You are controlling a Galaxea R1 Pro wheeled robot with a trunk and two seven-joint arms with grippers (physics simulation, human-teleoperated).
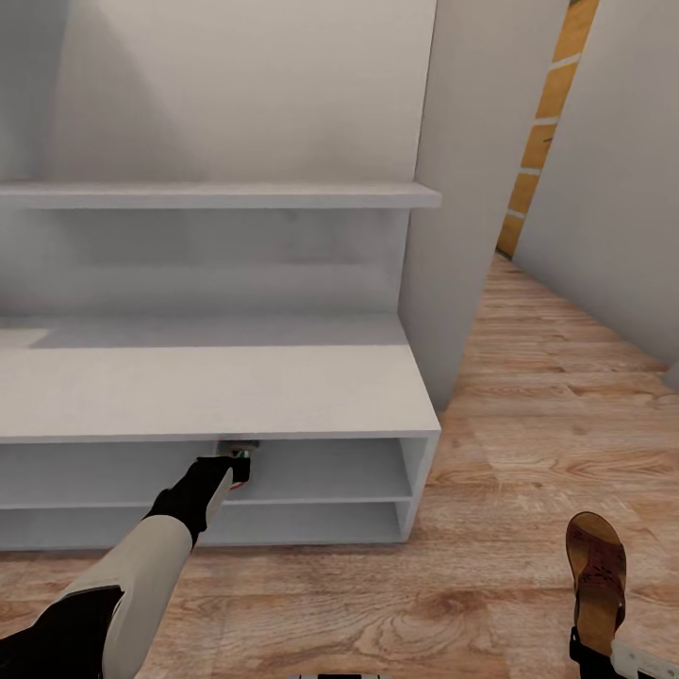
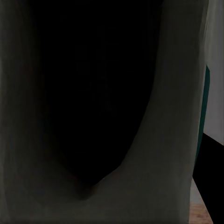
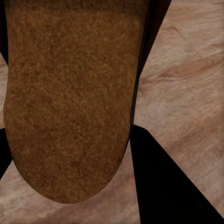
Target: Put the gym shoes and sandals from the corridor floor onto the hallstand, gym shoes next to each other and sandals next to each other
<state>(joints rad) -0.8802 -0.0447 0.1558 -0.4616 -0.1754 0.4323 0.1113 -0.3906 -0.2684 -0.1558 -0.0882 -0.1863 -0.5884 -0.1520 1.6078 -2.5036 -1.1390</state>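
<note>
My left arm reaches under the top of the hallstand (image 1: 217, 391) into its upper shelf row. There my left gripper (image 1: 234, 469) is shut on a gym shoe (image 1: 242, 454), of which a bit of white, green and red shows. In the left wrist view the gym shoe's (image 2: 168, 140) pale side and dark opening sit very close to the camera. At the lower right my right gripper (image 1: 589, 651) is shut on the heel end of a brown sandal (image 1: 596, 571), held above the corridor floor (image 1: 528, 443). The sandal (image 3: 70, 102) lies between the black fingers (image 3: 161, 186).
A wall shelf (image 1: 217, 195) runs above the bench against a grey back panel. A pale wall corner (image 1: 453, 236) stands right of the hallstand. Wood planks stretch to the right and back, toward an orange-brown strip (image 1: 542, 132) behind the walls.
</note>
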